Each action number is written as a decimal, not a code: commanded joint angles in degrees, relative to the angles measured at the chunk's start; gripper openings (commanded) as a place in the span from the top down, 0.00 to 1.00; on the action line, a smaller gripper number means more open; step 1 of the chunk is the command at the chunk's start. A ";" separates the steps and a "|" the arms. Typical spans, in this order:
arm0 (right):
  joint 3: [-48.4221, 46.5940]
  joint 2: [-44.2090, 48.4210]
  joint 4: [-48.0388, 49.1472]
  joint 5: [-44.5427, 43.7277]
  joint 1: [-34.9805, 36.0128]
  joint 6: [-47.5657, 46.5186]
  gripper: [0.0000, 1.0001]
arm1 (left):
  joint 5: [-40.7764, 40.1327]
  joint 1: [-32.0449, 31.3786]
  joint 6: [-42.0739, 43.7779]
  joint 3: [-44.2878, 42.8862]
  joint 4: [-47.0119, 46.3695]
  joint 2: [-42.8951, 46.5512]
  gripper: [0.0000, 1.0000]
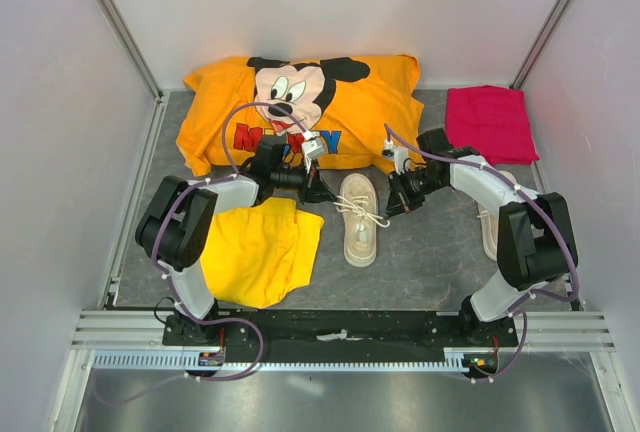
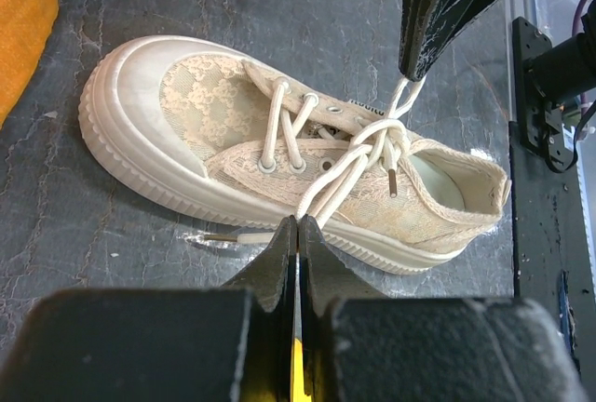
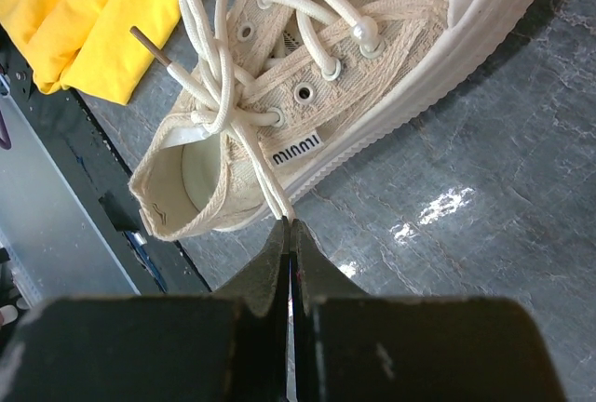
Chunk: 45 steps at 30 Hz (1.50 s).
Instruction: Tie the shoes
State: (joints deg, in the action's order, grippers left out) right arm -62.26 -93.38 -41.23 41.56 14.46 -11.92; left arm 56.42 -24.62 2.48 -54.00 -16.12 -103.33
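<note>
Where the two arms are bolted along the bottom of the top view, a black rail (image 1: 340, 327) crosses the near edge of the grey table (image 1: 430, 262). Just past it, at lower left, yellow shorts (image 1: 258, 252) lie crumpled beside the left arm. At mid-frame a cream shoe (image 1: 360, 237) stands on its sole, heel opening toward the rail and toe toward the top of the frame. The left pincer (image 1: 325, 195) reaches in from the shoe's left and the right pincer (image 1: 392, 204) from its right, so the shoe sits between them.

Seen from the left wrist, the left pincer is clenched at bottom centre, grasping two strands of the white laces (image 2: 345, 174) just beside the sole. At the upper right of that frame the right pincer nips a loop of the same laces. The strands cross in a loose knot over the top eyelets. One lace tip hangs by the tongue and another lies on the table below the sole.

Seen from the right wrist, the right pincer is pressed tight on strands running down from that knot, beside the heel end of the shoe.

Farther right in the top view, a second shoe (image 1: 489, 230) shows only a pale strip behind the right arm. At the back, an orange shirt (image 1: 370, 112) with a cartoon mouse spreads across top centre, and a folded red cloth (image 1: 490, 122) lies at upper right.
</note>
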 commanded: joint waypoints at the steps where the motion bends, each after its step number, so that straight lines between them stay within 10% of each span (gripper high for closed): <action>1: -0.32 1.72 -0.51 0.62 -0.22 -1.35 1.00 | -0.35 0.45 3.23 -0.32 -0.40 2.52 0.98; 10: -1.37 0.13 -0.25 4.76 -0.22 -1.35 1.00 | 2.02 0.80 12.98 0.65 -1.37 6.12 0.61; 22: -2.08 -0.31 -0.43 4.85 -0.13 -1.53 1.00 | 7.04 -2.62 43.98 -3.66 14.71 7.97 0.53; 37: -1.90 -0.75 -0.43 5.37 -0.22 -1.43 0.99 | 5.37 -8.25 56.05 -7.17 23.50 4.63 0.54; 45: -5.32 -2.59 -2.54 6.69 -0.13 -7.05 0.59 | 4.13 -8.51 57.72 -7.79 24.82 3.57 0.65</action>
State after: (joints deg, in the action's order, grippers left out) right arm -63.31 -94.37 -43.07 46.09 14.39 -14.83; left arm 60.12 -32.88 55.86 -59.61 7.62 -99.00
